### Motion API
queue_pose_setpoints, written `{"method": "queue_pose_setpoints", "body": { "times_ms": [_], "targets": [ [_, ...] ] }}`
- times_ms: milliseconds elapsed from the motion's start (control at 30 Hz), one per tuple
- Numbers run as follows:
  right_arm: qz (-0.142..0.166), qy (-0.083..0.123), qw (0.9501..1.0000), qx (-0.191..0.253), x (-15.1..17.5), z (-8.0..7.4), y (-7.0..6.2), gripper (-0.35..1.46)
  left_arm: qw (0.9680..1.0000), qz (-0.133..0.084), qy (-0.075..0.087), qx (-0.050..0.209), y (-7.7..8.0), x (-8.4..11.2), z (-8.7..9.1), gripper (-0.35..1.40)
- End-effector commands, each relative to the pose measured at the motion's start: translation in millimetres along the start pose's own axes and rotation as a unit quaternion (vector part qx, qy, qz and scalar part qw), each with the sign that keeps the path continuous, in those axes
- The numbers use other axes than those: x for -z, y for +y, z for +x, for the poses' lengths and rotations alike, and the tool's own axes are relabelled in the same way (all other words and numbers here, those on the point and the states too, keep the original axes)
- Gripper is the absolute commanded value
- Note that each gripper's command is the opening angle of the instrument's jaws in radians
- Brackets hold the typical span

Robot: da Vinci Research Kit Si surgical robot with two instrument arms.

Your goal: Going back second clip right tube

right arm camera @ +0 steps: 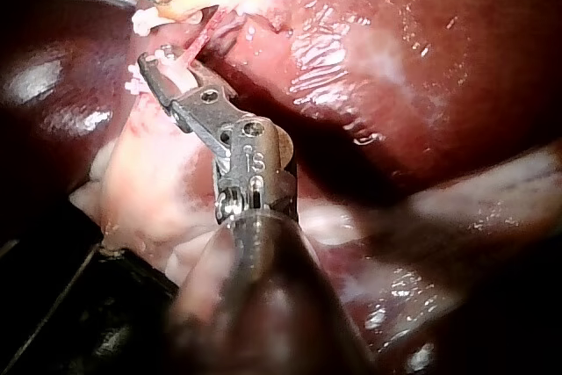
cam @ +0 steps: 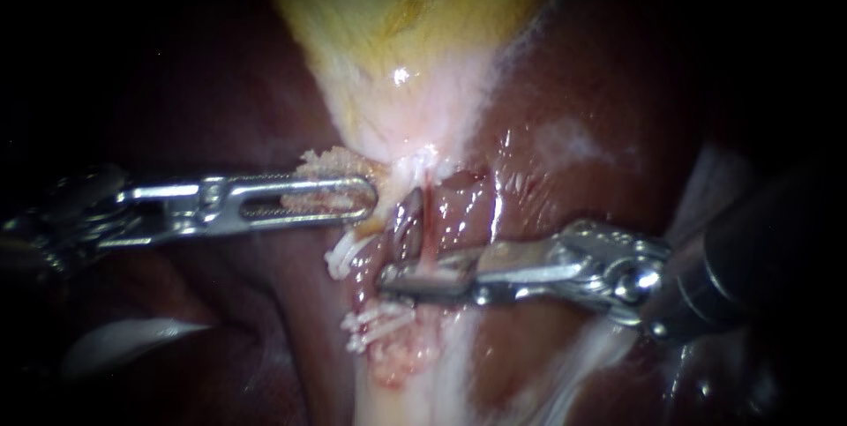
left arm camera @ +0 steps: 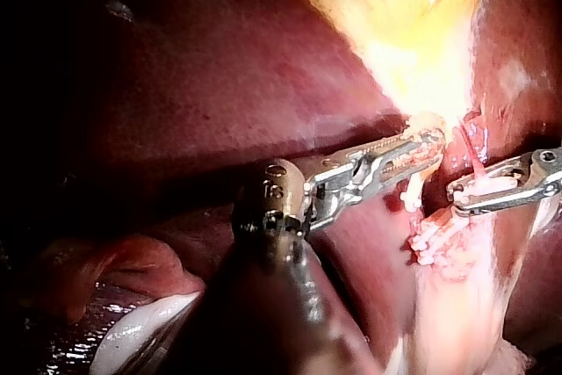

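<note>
Nearest: pale stalk of tissue (cam: 415, 391) running toward the camera, with the near white clip (cam: 375, 322) at its left edge. The far white clip (cam: 342, 258) sits just beyond it and slightly left. Can't tell which tube either one sits on, or which counts as the second (both are bunched against frayed tissue).

Just right of them: right instrument (cam: 394, 278), shaft in from the right, lying level. Jaws stand a narrow gap apart, with a white clip visible in them. The thin red tube (cam: 427, 214) crosses at the jaws, and I read it as held in them with the clip. Judgement: still around the clip and tube, so it has to open wider before it can back out rightward along its own shaft line without dragging the tube.

Further: left instrument (cam: 357, 201), in from the left, jaws closed on pale tissue at the gallbladder (cam: 397, 29) neck. It's likely holding this leftward to tension the tube and keep the clip site exposed.

Far: liver (cam: 600, 91) on both sides.
</note>
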Motion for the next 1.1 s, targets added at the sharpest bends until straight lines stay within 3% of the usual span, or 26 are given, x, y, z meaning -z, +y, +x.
{"method": "queue_pose_setpoints", "body": {
  "times_ms": [33,700,1100],
  "targets": [
    [0.001,0.0,1.0,0.001,-0.1,-0.1,0.1,0.43,1.0,0.001,0.0,0.0,0.0,0.0,0.0,-0.35],
    [0.002,0.002,0.9987,0.051,-0.4,-1.8,0.6,0.5,1.0,0.001,0.0,0.0,0.0,0.0,0.1,-0.35],
    [-0.004,0.0,0.997,0.077,1.0,-3.1,3.0,0.5,1.0,0.001,0.0,-0.001,0.0,0.0,0.2,-0.35]
  ]
}}
